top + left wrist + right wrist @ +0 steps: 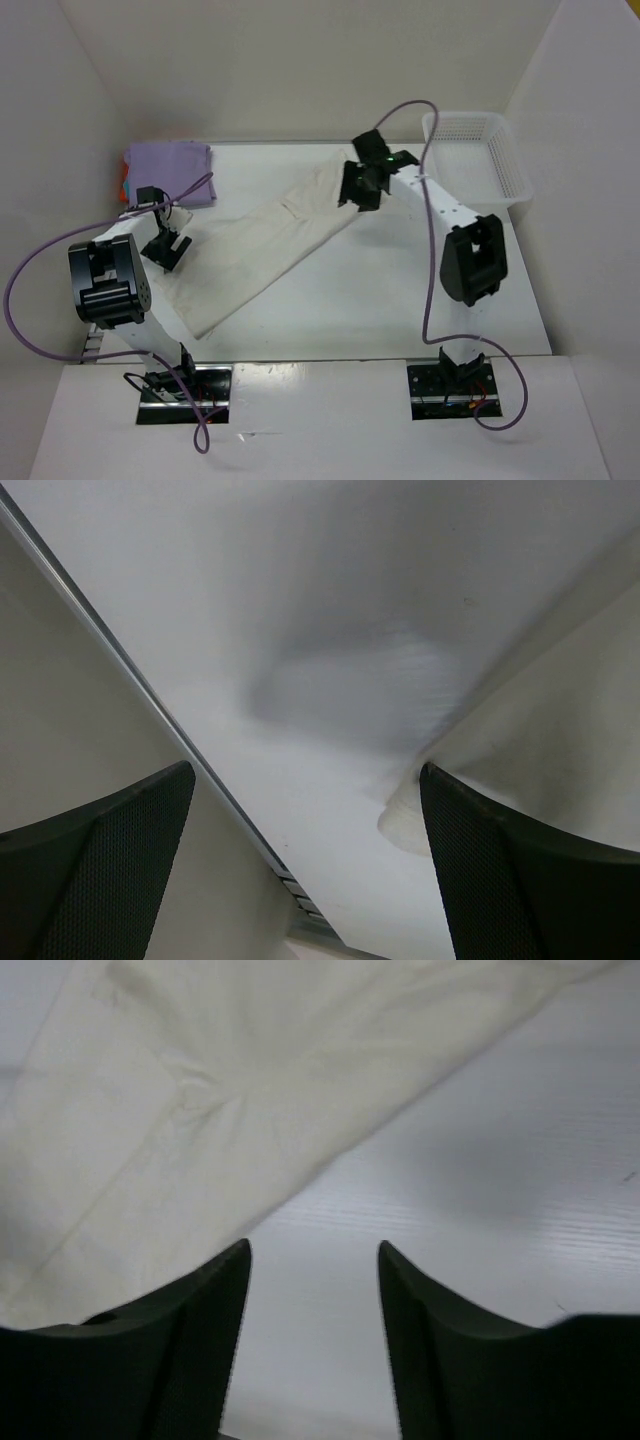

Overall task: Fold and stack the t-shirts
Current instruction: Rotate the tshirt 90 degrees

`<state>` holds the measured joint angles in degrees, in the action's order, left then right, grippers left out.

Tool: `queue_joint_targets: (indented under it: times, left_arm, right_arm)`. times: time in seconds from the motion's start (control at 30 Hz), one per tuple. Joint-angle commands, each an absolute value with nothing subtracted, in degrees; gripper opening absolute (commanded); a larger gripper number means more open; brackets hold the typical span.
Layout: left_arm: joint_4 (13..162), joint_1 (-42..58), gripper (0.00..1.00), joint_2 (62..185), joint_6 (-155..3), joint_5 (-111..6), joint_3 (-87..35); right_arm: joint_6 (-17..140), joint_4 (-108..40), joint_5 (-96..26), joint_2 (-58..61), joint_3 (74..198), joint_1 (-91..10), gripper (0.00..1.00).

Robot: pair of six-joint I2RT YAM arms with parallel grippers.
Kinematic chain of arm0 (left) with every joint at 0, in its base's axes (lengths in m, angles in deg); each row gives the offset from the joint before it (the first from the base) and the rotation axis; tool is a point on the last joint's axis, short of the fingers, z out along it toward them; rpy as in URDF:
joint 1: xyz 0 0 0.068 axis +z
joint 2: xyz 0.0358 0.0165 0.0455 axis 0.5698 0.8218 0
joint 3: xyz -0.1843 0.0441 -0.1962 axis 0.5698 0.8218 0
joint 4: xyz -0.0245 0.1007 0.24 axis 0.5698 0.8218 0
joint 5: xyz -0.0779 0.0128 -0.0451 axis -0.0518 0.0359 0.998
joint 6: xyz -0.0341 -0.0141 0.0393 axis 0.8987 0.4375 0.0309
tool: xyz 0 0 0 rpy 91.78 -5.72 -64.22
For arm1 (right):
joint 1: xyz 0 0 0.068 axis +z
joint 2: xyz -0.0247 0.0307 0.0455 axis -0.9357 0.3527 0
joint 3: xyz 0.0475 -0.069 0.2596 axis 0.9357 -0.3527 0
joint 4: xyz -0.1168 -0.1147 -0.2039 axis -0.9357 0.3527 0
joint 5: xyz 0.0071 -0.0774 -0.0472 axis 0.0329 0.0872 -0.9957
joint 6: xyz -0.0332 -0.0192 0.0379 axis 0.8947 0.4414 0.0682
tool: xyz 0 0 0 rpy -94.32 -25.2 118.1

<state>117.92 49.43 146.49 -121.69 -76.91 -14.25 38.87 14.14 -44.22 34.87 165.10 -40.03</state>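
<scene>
An off-white t-shirt [265, 245] lies as a long folded strip slanting across the table, from near left to far middle. At the back left is a stack with a folded lavender t-shirt [168, 160] on top and an orange edge [124, 186] showing under it. My left gripper [166, 249] hovers open by the strip's left end; the shirt's edge [560, 750] shows beside its right finger. My right gripper [362, 188] is open at the strip's far end, with bare table between its fingers and the cloth [200, 1110] just beyond them.
A white mesh basket [478, 160] stands at the back right corner. White walls close in the table on the left, back and right. The table's left edge rail [150, 695] runs close to my left gripper.
</scene>
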Motion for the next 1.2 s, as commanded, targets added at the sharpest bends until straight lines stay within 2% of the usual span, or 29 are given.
queue_joint_targets:
  times: [0.0, 0.13, 0.4, 0.47, 0.5, 0.53, 0.57, 0.63, 0.67, 0.7, 0.73, 0.77, 0.8, 0.87, 0.93, 0.97, 1.07, 1.17]
  left_arm:
    - [117.7, 49.8, 1.00, 144.3, -122.0, -75.9, -13.3]
    - [117.7, 49.8, 1.00, 145.5, -122.1, -74.5, -14.0]
    - [119.4, 49.8, 1.00, 145.5, -122.6, -75.1, -14.1]
    - [119.4, 49.8, 1.00, 145.5, -123.1, -75.1, -13.6]
    - [119.4, 49.8, 1.00, 145.5, -123.1, -75.1, -13.6]
    - [120.0, 49.8, 1.00, 145.5, -123.1, -75.1, -13.0]
    - [120.7, 49.8, 1.00, 145.5, -123.6, -75.1, -13.0]
    - [121.6, 49.8, 1.00, 145.5, -123.6, -73.5, -13.0]
    - [122.9, 49.8, 1.00, 145.5, -123.6, -72.7, -13.0]
    - [123.7, 49.8, 1.00, 144.9, -124.2, -72.0, -13.7]
    - [124.4, 48.5, 1.00, 144.9, -124.9, -70.7, -13.7]
    - [126.0, 47.7, 1.00, 144.3, -125.6, -70.1, -14.4]
    - [126.8, 47.0, 1.00, 143.7, -125.6, -69.5, -14.4]
    - [129.5, 44.6, 1.00, 143.7, -125.6, -68.5, -15.1]
    - [130.8, 43.4, 1.00, 145.1, -124.5, -68.5, -15.8]
    - [130.8, 42.7, 1.00, 145.1, -124.0, -68.5, -15.8]
    - [130.8, 42.7, 1.00, 146.4, -121.8, -67.8, -15.8]
    - [129.8, 42.7, 1.00, 146.4, -120.3, -69.1, -14.4]
  right_arm:
    - [31.9, -7.3, -36.6, 31.1, 149.4, -50.8, 0.63]
    - [31.3, -11.4, -34.4, 37.8, 150.8, -52.8, 0.70]
    - [26.0, -11.7, -37.3, 50.1, 158.2, -55.4, 0.70]
    - [26.0, -10.3, -37.3, 52.5, 160.2, -55.4, 0.59]
    - [26.6, -10.3, -37.3, 53.4, 161.8, -55.9, 0.49]
    - [27.2, -9.5, -37.3, 55.3, 163.0, -55.9, 0.37]
    - [27.2, -7.9, -37.3, 56.6, 164.8, -55.9, 0.14]
    - [29.4, -5.3, -37.9, 61.9, 173.7, -55.9, 0.00]
    - [30.4, -1.6, -38.9, 64.3, 178.3, -55.9, 0.00]
    - [31.7, 0.9, -40.2, 67.0, 191.1, -55.3, 0.00]
    - [34.5, 4.2, -44.4, 74.5, 199.9, -54.2, 0.00]
    - [36.5, 11.8, -46.9, 79.7, 224.5, -53.2, 0.00]
    - [38.6, 14.0, -49.3, 85.5, 236.8, -52.2, 0.00]
    - [39.6, 8.9, -47.1, 86.8, 237.5, -52.2, 0.00]
    - [41.6, 6.9, -47.1, 86.3, 239.9, -51.6, 0.40]
    - [43.5, 9.3, -47.1, 85.6, 239.9, -50.8, 0.68]
    - [45.4, 18.7, -47.9, 80.7, 238.1, -50.3, 0.83]
    - [44.9, 24.1, -51.7, 70.7, 231.0, -48.5, 0.89]
